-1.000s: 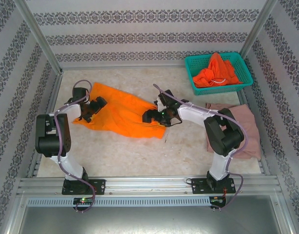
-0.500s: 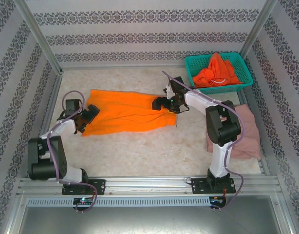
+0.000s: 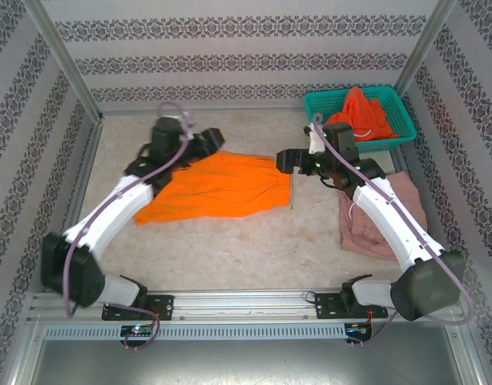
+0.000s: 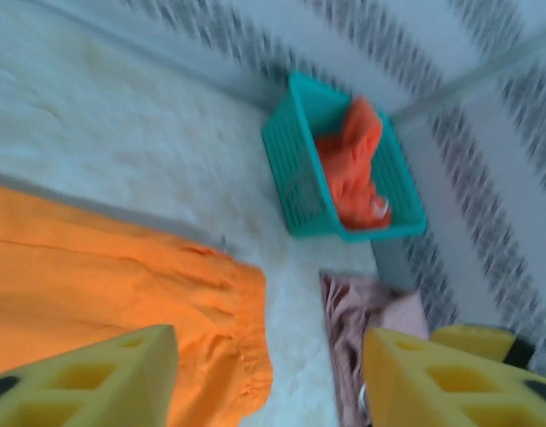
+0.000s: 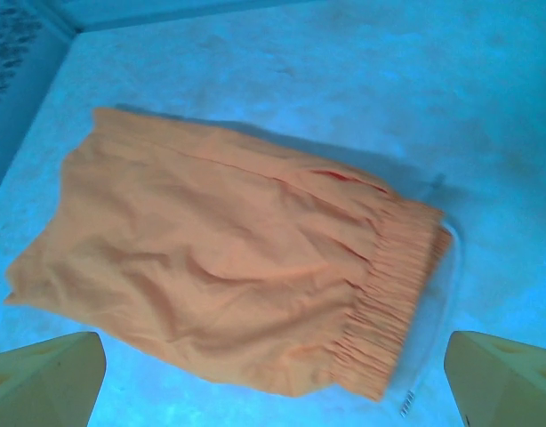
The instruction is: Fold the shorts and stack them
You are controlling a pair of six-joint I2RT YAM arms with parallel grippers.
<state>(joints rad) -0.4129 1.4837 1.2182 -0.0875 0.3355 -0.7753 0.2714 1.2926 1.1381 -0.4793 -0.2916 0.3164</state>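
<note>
Orange shorts (image 3: 222,186) flat on desk (image 3: 230,249) centre; fold step in hand. Left jaws apart, empty, at far edge. Right jaws wide, empty, at right end. Next: pinch edges, fold over, then stack with pink shorts (image 3: 386,220).

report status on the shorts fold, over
Left gripper open, right gripper open, both empty. Orange shorts lie flat, not gripped. Pink shorts off to the right; nothing in the way.

Soft matt cloth on the orange shorts (image 3: 222,184), lightly creased, same dull cloth on the pink shorts (image 3: 410,200), and the basket (image 3: 402,120) is teal plastic mesh.
</note>
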